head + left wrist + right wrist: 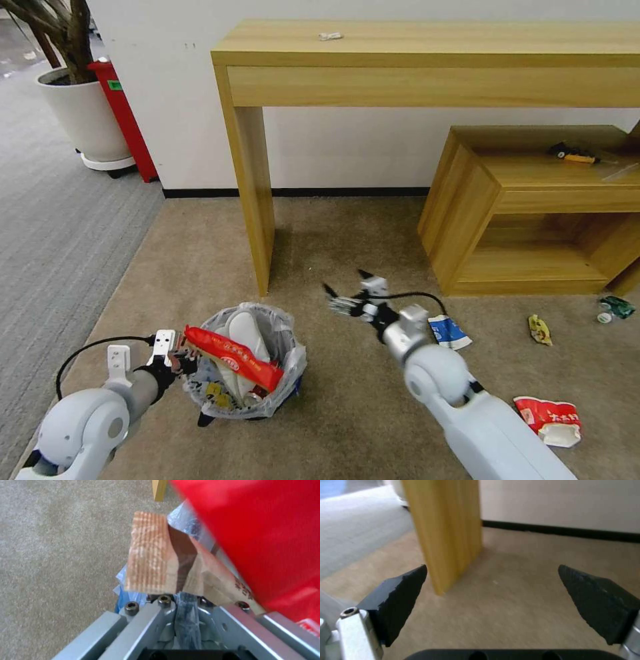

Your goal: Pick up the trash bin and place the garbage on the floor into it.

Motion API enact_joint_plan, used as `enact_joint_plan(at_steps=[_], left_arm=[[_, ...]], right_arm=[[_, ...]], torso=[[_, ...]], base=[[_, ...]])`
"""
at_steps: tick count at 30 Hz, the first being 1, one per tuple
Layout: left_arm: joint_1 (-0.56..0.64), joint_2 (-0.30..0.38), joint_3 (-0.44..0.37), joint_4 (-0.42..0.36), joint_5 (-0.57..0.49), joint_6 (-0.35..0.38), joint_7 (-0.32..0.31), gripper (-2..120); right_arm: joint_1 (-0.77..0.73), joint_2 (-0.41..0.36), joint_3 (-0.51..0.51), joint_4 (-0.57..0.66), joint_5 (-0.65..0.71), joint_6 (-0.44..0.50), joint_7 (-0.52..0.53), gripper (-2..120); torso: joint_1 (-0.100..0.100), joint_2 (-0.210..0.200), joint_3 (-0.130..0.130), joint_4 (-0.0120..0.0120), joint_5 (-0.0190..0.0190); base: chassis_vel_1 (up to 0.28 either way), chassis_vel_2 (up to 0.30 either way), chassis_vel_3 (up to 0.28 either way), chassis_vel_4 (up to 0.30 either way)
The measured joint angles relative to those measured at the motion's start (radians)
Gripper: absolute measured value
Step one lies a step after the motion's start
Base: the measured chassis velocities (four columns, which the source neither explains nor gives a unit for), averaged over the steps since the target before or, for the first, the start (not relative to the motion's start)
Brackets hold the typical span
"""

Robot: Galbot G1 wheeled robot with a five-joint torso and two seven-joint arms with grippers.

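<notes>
- Your left pincer (175, 357) is closed on the rim of the trash bin (248, 363), on the side of the bin nearest the grey floor strip. In the left wrist view you see the crinkled clear bag (186, 620) pinched between the closed jaws.
- The trash bin is over the beige carpet (347, 413), a little in front of the leg of the tall wooden counter (427, 63). If it touches the carpet or hangs just above it, I cannot tell.
- Inside the bin you see a long red wrapper (233, 359) that lies across the rim close to the left pincer, and a white slipper (248, 337) behind it.
- Your right pincer (347, 288) is wide open and holds nothing. It hovers over bare carpet, between the counter leg (445, 530) and the low wooden shelf (540, 207); its two dark fingertips (400, 597) are far apart.
- A blue-white carton (449, 332) lies on the carpet just beside the right arm, near the front corner of the low shelf.
- A yellow wrapper (540, 329) lies farther toward the right edge of the carpet, and a green bottle (617, 308) beyond it, near the foot of the shelf.
- A red-white packet (550, 420), crushed, lies on the carpet near the right forearm.
</notes>
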Motion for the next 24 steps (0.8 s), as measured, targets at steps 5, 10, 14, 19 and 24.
enact_joint_plan(at_steps=[5,10,14,19,24], left_arm=[[0.009,-0.024,0.003,-0.02,0.038,0.0,0.006,0],[0.019,-0.036,0.013,-0.034,0.065,0.0,0.01,0],[0.024,-0.038,0.015,-0.036,0.074,0.0,0.01,0],[0.025,-0.041,0.026,-0.039,0.082,0.0,0.011,0],[0.026,-0.045,0.033,-0.043,0.09,0.0,0.011,0]], right_arm=[[-0.129,0.03,0.112,0.006,-0.072,0.043,-0.035,100],[-0.185,0.034,0.17,0.01,-0.089,0.067,-0.05,100],[-0.214,0.031,0.205,0.01,-0.096,0.085,-0.063,100],[-0.253,0.028,0.249,0.0,-0.103,0.114,-0.083,100],[-0.272,0.026,0.269,-0.007,-0.107,0.128,-0.092,100]], torso=[[0.0,0.0,0.0,0.0001,0.0],[0.0,0.0,0.0,0.0003,-0.0002],[0.0,0.0,0.0,0.0005,0.0],[0.0,0.0,0.0,0.0,0.0003],[0.0,0.0,0.0,0.0001,0.0002]], base=[[0.0,0.0,0.0,0.0],[-0.054,-0.048,0.036,0.034],[-0.132,-0.113,0.162,0.131],[-0.217,-0.204,0.217,0.205],[-0.235,-0.243,0.221,0.235]])
